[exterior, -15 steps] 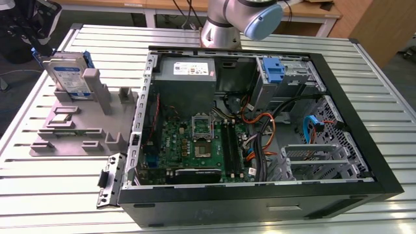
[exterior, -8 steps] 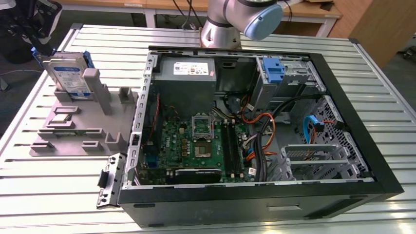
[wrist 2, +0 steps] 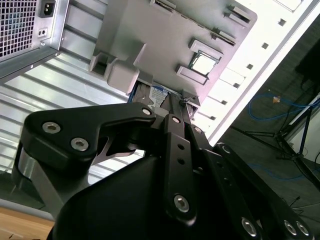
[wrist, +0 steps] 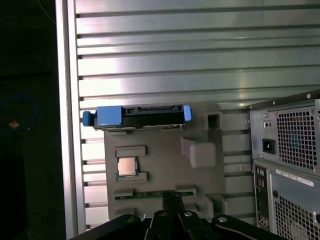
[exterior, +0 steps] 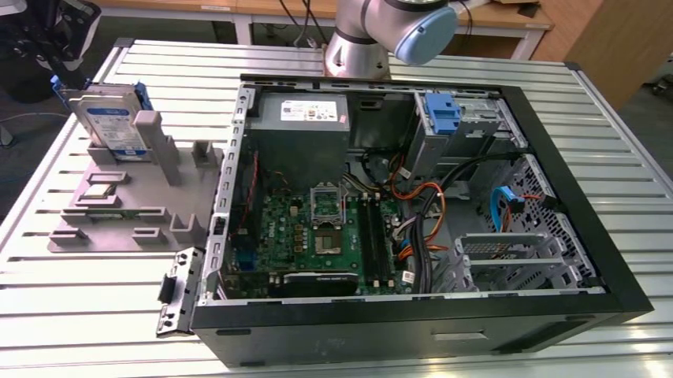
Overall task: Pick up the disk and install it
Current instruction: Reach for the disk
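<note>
The disk (exterior: 110, 118) stands upright on its edge in a slot at the far end of a grey fixture (exterior: 116, 216), at the exterior view's left. It is silver with a white-and-blue label and a blue bracket. The first wrist view sees the disk (wrist: 137, 114) edge-on from above, with blue bracket ends on both sides. My gripper (wrist: 172, 196) hangs high over the fixture (wrist: 160, 165), apart from the disk, its fingers drawn together with nothing between them. In the second wrist view a corner of the disk's label (wrist 2: 159, 94) peeks out just past the gripper (wrist 2: 175, 102).
An open computer case (exterior: 589, 260) lies at the exterior view's right, with a grey power supply (exterior: 303, 114), a motherboard (exterior: 315, 236), loose cables and a drive bay holding a blue bracket (exterior: 447, 114). The fixture also carries a processor chip (wrist: 127, 166). All rests on a slatted metal table (exterior: 84, 299).
</note>
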Tool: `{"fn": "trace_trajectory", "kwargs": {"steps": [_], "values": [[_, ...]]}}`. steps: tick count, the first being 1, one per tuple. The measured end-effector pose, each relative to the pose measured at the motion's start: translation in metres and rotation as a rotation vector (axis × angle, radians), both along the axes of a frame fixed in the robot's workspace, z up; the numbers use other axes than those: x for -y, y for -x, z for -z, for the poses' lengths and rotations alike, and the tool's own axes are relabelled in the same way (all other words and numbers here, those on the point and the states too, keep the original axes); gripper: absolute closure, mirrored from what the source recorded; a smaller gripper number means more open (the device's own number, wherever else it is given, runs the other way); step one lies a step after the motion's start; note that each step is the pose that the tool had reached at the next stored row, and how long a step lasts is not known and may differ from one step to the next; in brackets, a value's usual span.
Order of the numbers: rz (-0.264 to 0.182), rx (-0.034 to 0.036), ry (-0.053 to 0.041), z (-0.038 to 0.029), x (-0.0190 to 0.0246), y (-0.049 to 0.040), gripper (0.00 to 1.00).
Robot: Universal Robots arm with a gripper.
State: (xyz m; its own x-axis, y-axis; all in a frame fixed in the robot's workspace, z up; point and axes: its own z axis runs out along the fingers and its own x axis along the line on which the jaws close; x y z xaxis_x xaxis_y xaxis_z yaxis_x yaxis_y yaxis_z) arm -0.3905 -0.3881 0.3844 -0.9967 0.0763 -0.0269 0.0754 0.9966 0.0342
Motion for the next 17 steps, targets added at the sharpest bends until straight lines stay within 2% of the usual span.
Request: {"fn": "trace_trajectory", "kwargs": {"steps": [2, 4, 17], "values": [[0.000, 0.0000, 0.0000, 0.0000, 0.0000, 0.0000, 0.90], [0.000, -0.0001, 0.0000, 0.0000, -0.0023, 0.0000, 0.90], [0.000, 0.0001, -0.0001, 0.0010, -0.0023, 0.0000, 0.90]]}}
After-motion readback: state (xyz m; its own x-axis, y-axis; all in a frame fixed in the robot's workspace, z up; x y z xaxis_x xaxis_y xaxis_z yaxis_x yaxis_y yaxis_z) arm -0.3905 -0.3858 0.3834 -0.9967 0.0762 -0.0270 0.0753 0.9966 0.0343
